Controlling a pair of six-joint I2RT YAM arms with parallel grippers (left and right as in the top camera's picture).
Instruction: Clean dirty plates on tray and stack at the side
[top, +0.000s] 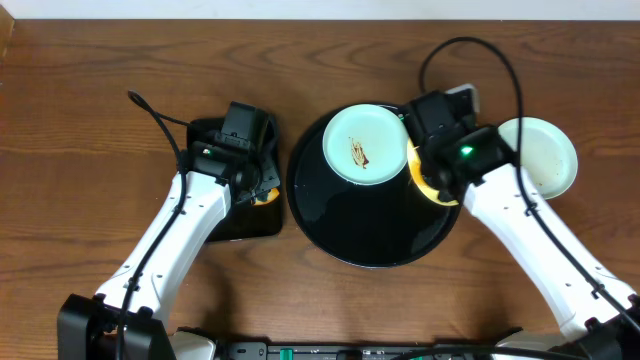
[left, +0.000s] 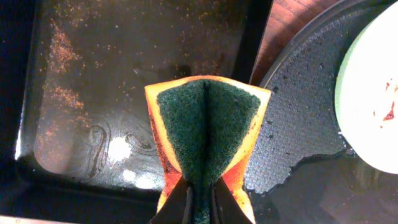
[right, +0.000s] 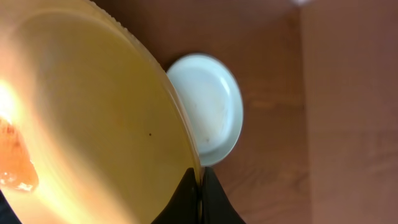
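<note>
The right gripper (right: 199, 198) is clamped narrow on the rim of the pale yellow round plate (right: 93, 124), at the right edge of the large round glossy black tray (top: 370, 235). An orange smear (right: 15, 165) marks the plate's face. A pale blue-green plate (top: 363, 145) with a brown smear lies flat on the tray's far side, just left of that gripper. A second pale blue-green plate (top: 548, 155) rests on the wooden table (top: 100, 80), off the tray, to the gripper's right. The left gripper (left: 200, 202) pinches a folded yellow sponge (left: 205, 124), green scouring face up, over the smaller rectangular black tray (left: 124, 74).
</note>
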